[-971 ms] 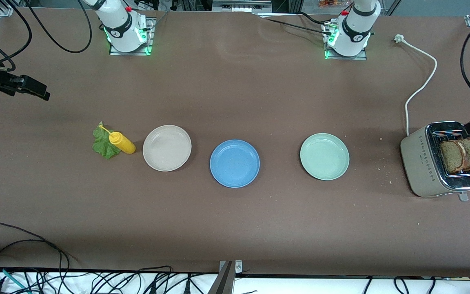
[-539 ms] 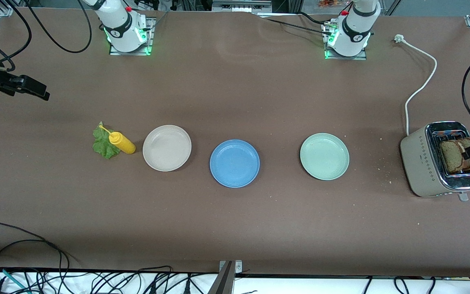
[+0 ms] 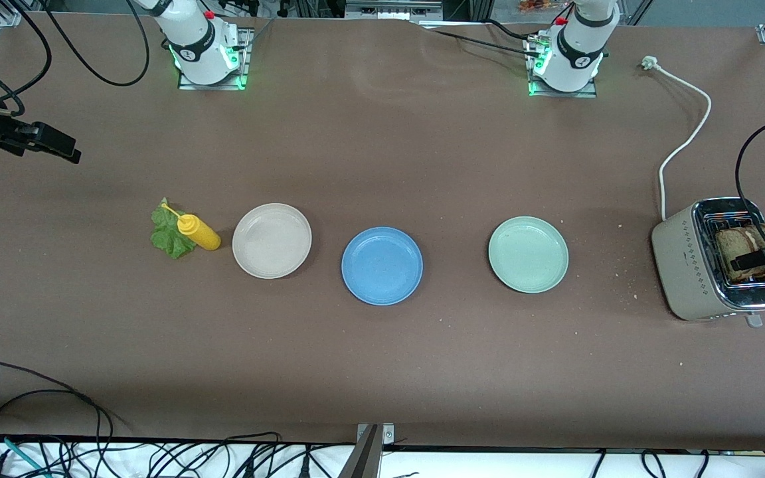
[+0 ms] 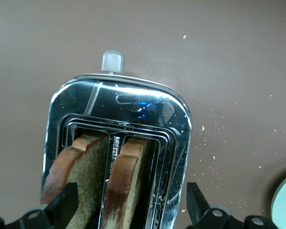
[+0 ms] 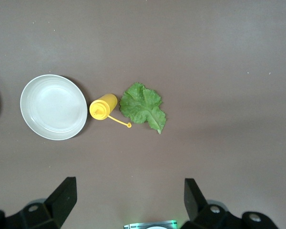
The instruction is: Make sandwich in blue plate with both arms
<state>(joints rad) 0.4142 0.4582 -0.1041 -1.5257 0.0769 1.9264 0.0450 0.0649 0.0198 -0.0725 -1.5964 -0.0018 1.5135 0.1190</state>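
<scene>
Front view, plates: blue plate [image 3: 382,265] sat mid-table, bare, betw beige plate [image 3: 271,240] (toward right arm's end) and pale green plate [image 3: 528,254] (toward left arm's end).
Front view, bread: two brown bread slices [image 3: 736,247] stood in the toaster [image 3: 691,264] at left arm's end; white cord [image 3: 686,136] ran from it toward the bases.
Front view, lettuce: lettuce leaf [image 3: 169,234] lay flat, touching yellow squeeze bottle [image 3: 198,232], just beside beige plate.
Front view, grippers: left gripper [image 3: 758,259] was over the toaster slots; right gripper [image 3: 50,146] hung over bare table at right arm's end, waiting.
Left wrist view: fingers [image 4: 64,204] stood wide apart, over toaster top, left one over the left slice, right one beyond the right slice; nothing gripped. Crumbs [image 4: 214,157] on table nearby.
Right wrist view: fingers [image 5: 63,195] wide, empty; below them leaf [image 5: 143,107], bottle [image 5: 103,107], beige plate [image 5: 53,107] in a row.
</scene>
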